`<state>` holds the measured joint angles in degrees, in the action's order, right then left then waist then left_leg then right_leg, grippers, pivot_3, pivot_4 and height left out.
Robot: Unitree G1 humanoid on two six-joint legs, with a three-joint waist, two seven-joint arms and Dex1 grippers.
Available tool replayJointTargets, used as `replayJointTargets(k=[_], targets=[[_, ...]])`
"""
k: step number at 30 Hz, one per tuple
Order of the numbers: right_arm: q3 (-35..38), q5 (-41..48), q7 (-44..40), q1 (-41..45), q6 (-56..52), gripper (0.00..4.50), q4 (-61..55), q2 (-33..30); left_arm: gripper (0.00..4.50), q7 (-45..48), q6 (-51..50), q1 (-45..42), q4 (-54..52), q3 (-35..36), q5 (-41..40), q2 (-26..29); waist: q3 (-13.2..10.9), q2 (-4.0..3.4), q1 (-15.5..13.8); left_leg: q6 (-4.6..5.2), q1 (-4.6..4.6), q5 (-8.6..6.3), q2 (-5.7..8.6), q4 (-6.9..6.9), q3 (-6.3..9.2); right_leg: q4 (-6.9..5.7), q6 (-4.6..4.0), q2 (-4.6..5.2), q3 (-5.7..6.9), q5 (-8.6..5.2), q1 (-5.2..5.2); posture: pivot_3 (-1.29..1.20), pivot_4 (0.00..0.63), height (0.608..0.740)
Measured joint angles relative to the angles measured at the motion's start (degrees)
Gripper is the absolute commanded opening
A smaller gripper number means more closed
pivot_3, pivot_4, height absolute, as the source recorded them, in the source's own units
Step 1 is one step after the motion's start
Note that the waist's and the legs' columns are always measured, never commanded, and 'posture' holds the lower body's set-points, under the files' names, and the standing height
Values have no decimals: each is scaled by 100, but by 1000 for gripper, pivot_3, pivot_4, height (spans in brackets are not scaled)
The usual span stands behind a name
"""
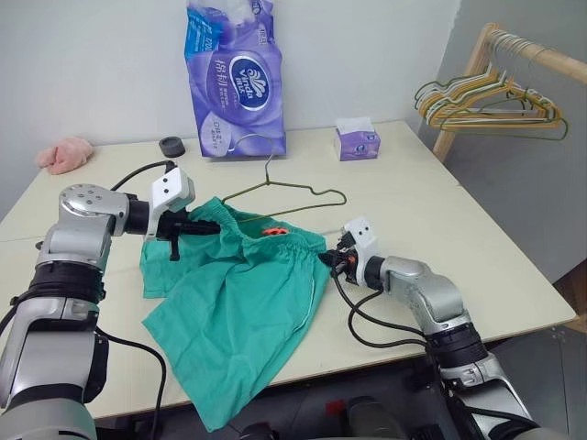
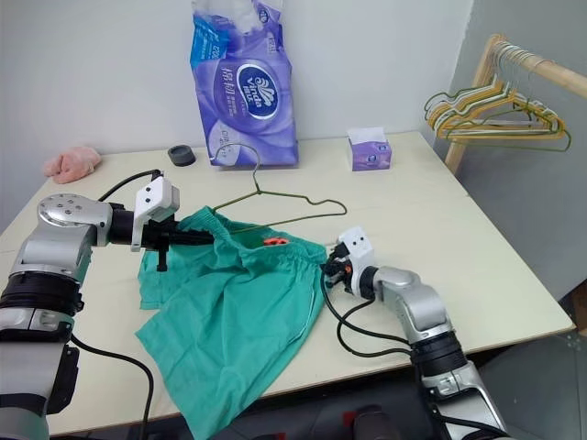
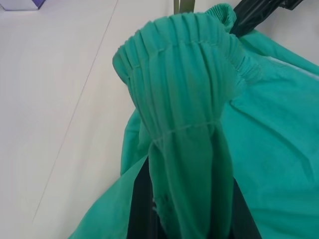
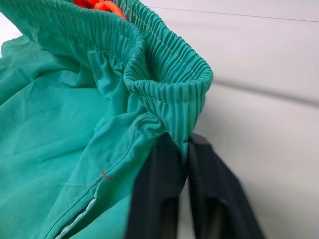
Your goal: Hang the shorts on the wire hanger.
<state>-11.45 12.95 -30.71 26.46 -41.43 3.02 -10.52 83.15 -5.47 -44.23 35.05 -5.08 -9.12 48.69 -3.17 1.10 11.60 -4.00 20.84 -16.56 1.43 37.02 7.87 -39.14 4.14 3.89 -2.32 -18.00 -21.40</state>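
Note:
The teal-green shorts (image 1: 240,302) lie spread on the table (image 1: 440,211), one leg hanging over the front edge. My left gripper (image 1: 213,225) is shut on the left end of the gathered waistband (image 3: 184,74) and holds it bunched a little above the table. My right gripper (image 1: 326,258) is shut on the waistband's right end, and the cloth is pinched between its black fingers (image 4: 154,199). An orange drawstring (image 1: 272,231) shows at the waistband's middle. The wire hanger (image 1: 284,190) has its left end inside the shorts' waistband and its right end still outside behind them, its hook toward the back, touching neither gripper.
A tall purple tissue pack (image 1: 234,78) stands at the back, with a small purple tissue box (image 1: 357,142) to its right. A black ring (image 1: 171,146) and a pink cloth lump (image 1: 64,154) sit at the back left. A wooden rack with bunched hangers (image 1: 486,101) stands off the table's right.

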Motion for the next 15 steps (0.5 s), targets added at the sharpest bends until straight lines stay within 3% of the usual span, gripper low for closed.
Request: replayJointTargets(k=[4,10,15], targets=[[78,-28,61,-56,29,23,-35,-196,0,116,-293,117,-354,84,-170,28,2,-2,0,0,0,0,1,0,-1,0,0,1,-1,0,0,-144,8,740],[525,154,-151,-271,-64,23,-119,-885,0,778,-703,1174,-1743,10,-473,406,11,-8,23,1,1,-1,-2,-3,-2,1,0,2,0,0,2,-151,11,740],[613,239,-176,-336,-185,23,-228,-1045,0,788,-775,1108,-1790,-7,-497,481,15,-10,12,7,-1,-4,0,0,-5,1,0,1,-1,0,6,-157,11,740]])
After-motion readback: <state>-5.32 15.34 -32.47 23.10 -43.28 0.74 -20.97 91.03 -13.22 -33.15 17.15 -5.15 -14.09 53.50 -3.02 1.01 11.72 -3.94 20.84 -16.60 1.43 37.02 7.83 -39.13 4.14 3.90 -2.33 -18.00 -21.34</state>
